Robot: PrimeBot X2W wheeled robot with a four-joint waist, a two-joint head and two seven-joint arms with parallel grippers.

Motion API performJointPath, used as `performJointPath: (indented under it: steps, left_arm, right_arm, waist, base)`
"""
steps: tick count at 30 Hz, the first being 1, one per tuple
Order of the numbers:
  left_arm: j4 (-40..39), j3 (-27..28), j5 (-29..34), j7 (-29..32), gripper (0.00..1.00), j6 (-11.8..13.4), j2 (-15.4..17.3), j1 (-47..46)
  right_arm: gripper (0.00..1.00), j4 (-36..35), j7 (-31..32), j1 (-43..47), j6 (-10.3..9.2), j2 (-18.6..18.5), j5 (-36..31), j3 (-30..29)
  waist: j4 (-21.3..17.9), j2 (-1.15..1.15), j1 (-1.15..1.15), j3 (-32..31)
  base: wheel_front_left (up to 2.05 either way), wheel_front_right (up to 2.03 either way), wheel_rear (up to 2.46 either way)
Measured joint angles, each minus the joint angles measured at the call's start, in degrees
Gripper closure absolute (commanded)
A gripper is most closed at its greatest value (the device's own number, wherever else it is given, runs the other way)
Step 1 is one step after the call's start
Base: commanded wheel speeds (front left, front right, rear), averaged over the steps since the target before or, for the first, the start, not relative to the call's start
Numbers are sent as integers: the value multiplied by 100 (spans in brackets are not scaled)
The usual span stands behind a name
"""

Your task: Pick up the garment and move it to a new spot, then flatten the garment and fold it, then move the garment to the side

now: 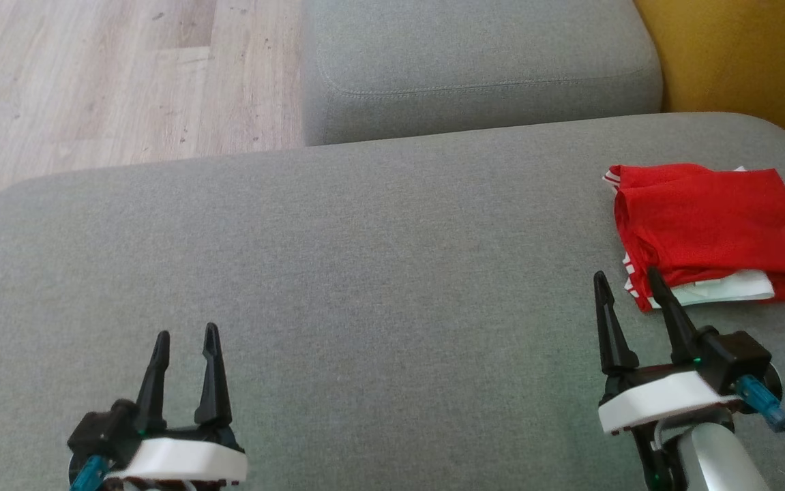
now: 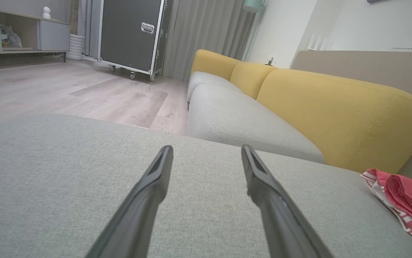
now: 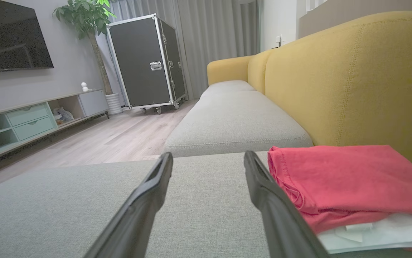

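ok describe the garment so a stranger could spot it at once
Find the grey seat cushion by the yellow sofa back. At its right end, just past the right gripper, lies the garment: folded, bright red with white trim against grey.

Red garment at the right edge of the plain grey seat cushion, trimmed in red-and-white stripes, white layer showing beneath. Mustard-yellow backrest. Pale wood-grain floor. Black fingers and white housings on left gripper and right gripper. Black case edged in silver.
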Motion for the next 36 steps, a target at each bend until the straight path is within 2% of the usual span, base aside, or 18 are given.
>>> performJointPath:
  steps: [15,16,22,36]
  left_arm:
    - [33,1,0,0,0,5,0,0]
    - [32,4,0,0,100,5,0,0]
    - [512,-7,-13,40,100,-1,-10,292]
    - [467,38,-835,261,100,-1,-10,339]
  right_arm:
    - [0,-22,0,0,0,0,1,23]
    - [100,-22,0,0,0,0,1,23]
    - [100,449,32,376,0,5,41,47]
    - [100,425,237,429,0,5,979,-36]
  waist:
    - [-11,0,0,4]
    - [-10,0,0,7]
    - [-10,0,0,11]
    - [2,0,0,42]
  base:
    - [0,0,0]
    - [0,0,0]
    - [0,0,0]
    - [0,0,0]
